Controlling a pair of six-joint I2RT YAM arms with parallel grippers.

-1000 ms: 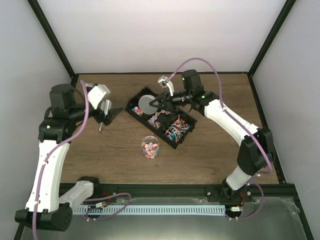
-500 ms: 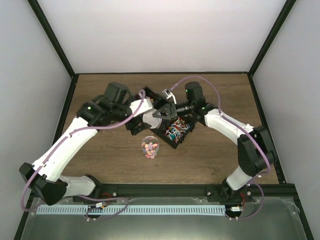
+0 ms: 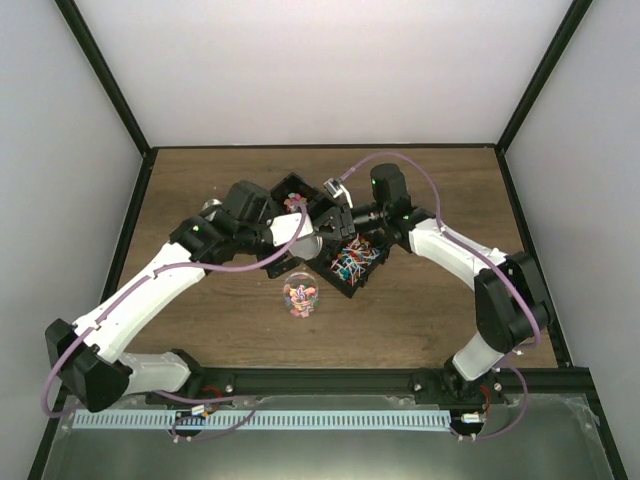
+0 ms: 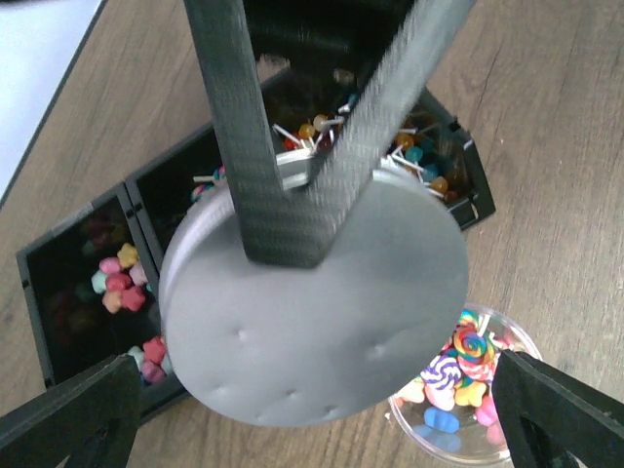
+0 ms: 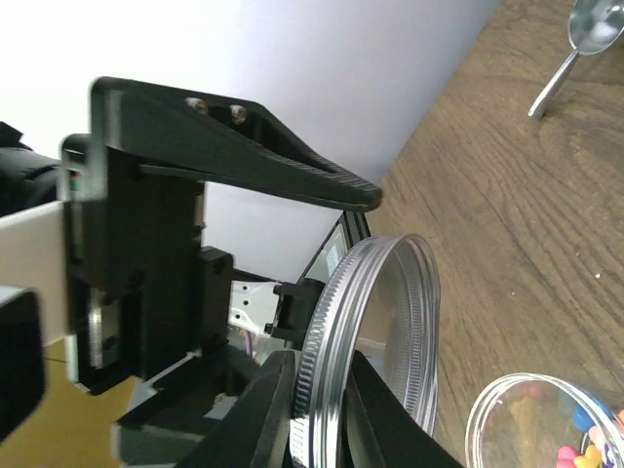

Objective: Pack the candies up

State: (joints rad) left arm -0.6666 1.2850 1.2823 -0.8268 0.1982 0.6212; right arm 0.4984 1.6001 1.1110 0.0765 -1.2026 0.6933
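Swinging in from the left side of the table (image 3: 420,310), where it hung a second ago, my left arm now reaches over the black compartment tray (image 4: 58,312), and my right arm has hardly shifted there. My left pincer (image 4: 312,419) stands wide apart, its two tips at either side of the grey screw lid (image 4: 322,331) with a gap on each side, touching nothing. My right pincer (image 5: 319,414) is clamped on that lid, pinching its threaded rim so the lid hangs tilted above the tray.

Candies (image 4: 466,356) fill the bottom of the clear round jar (image 4: 411,444), which stands open on the wood just near of the tray. From my left wrist they lie below and to the right of the lid, partly tucked under its edge, close beside my right-hand tip: a swirled lollipop, blue, yellow and pink pieces. More candies lie in the tray under the lid, small pink and green ones in the left compartment and stick lollipops in the far one. A metal scoop (image 5: 593,24) rests on the table, well apart on the left.
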